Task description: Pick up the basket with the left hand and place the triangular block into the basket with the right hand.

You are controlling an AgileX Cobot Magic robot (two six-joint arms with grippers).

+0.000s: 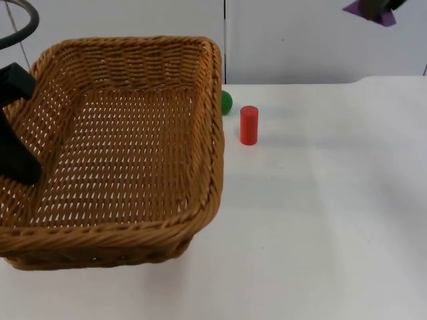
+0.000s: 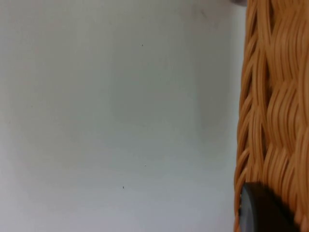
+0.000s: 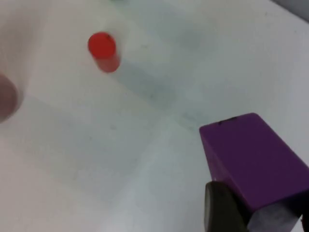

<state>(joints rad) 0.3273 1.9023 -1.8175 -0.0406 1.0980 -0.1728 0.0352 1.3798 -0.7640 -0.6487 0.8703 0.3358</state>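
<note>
A large woven wicker basket (image 1: 120,67) is lifted and tilted toward the camera at the left of the top view. My left gripper (image 1: 17,167) is shut on the basket's left rim, one black finger reaching down inside its wall. In the left wrist view the basket's weave (image 2: 275,111) runs beside a black fingertip (image 2: 260,210). A purple triangular block (image 1: 370,12) hangs high at the far right, with my right gripper (image 1: 380,5) shut on it. From the right wrist the purple block (image 3: 253,159) looks large above the table, a dark fingertip (image 3: 222,208) against it.
A red cylinder (image 1: 249,125) stands upright on the white table just right of the basket; the red cylinder (image 3: 103,50) also lies below the right wrist. A green ball (image 1: 226,102) peeks out behind the basket's right rim. The grey partition wall (image 1: 300,40) closes the far side.
</note>
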